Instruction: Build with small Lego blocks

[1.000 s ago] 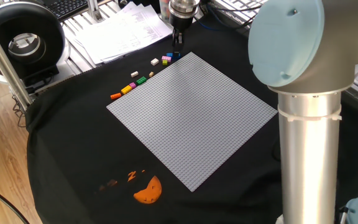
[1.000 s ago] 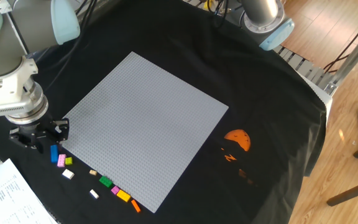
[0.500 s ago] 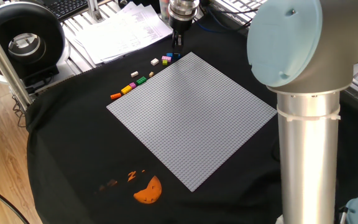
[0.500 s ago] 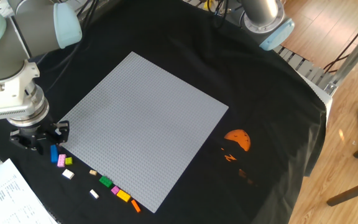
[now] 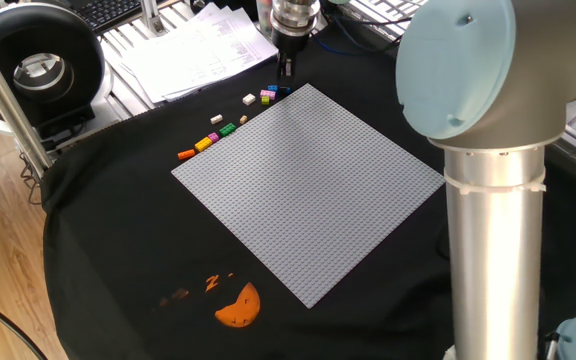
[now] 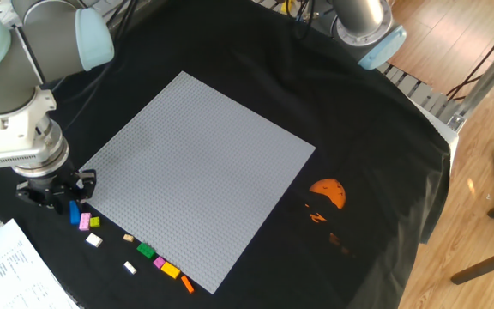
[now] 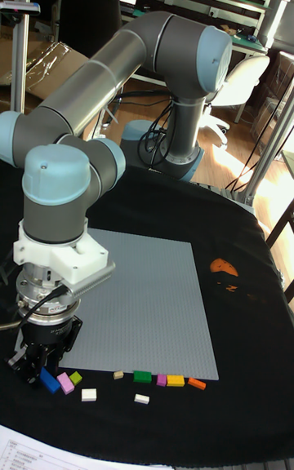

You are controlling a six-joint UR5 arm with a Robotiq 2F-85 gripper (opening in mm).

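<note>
Hovering beside the blue brick (image 6: 75,213), the end effector (image 6: 51,196), open and empty, is risking knocking the touching pink brick (image 6: 84,221) aside near the baseplate's (image 6: 195,172) corner.

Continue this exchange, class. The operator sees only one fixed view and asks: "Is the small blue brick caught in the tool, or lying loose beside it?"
Observer: Loose, it seems. The tall fixed view shows the small blue plastic Lego brick lying on the black cloth just beside the tool, not between its fingers.
Operator: My picture blurs the bricks next to it. How do they lie?
Observer: In the other fixed view, a small pink plastic brick lies right against the blue one, on the side away from the tool. A small yellow-green brick sits just past the pink one.
</note>
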